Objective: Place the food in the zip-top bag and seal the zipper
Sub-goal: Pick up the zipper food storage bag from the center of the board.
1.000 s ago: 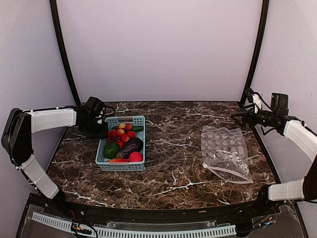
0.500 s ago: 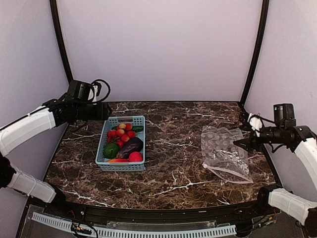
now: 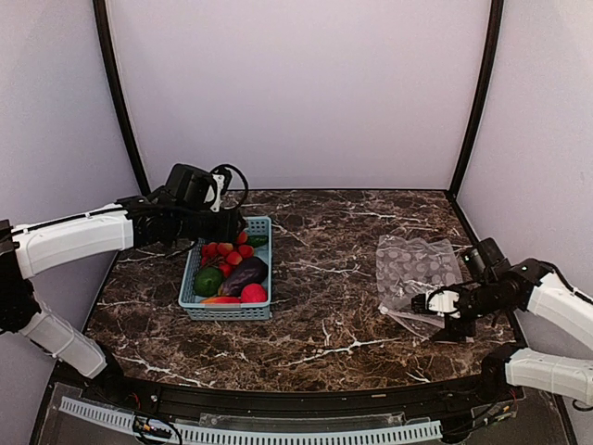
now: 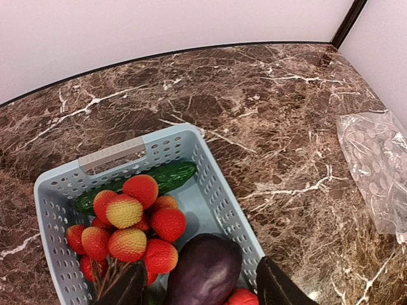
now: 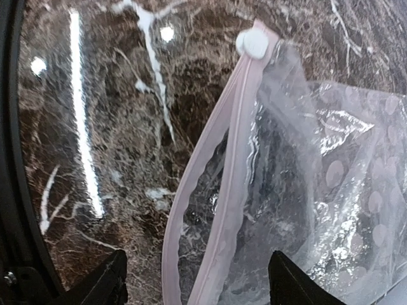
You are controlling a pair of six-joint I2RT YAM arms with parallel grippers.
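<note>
the food point(image 3: 243, 273) sits in a blue basket point(image 3: 227, 313) at 9 o'clock on the worktop point(image 3: 324, 306), with the left pincer point(image 4: 200, 289) hanging over it, fingers apart. the bag point(image 3: 417, 273) lies flat at 3 o'clock. its zipper point(image 5: 232, 165) runs along the 6 o'clock edge, under the right pincer point(image 5: 194, 286), whose fingers are apart and hold nothing.

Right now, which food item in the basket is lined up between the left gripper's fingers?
The dark purple eggplant: it sits centred between the fingers of the left gripper, with the round fruits off to one side and the cucumber beyond.
</note>
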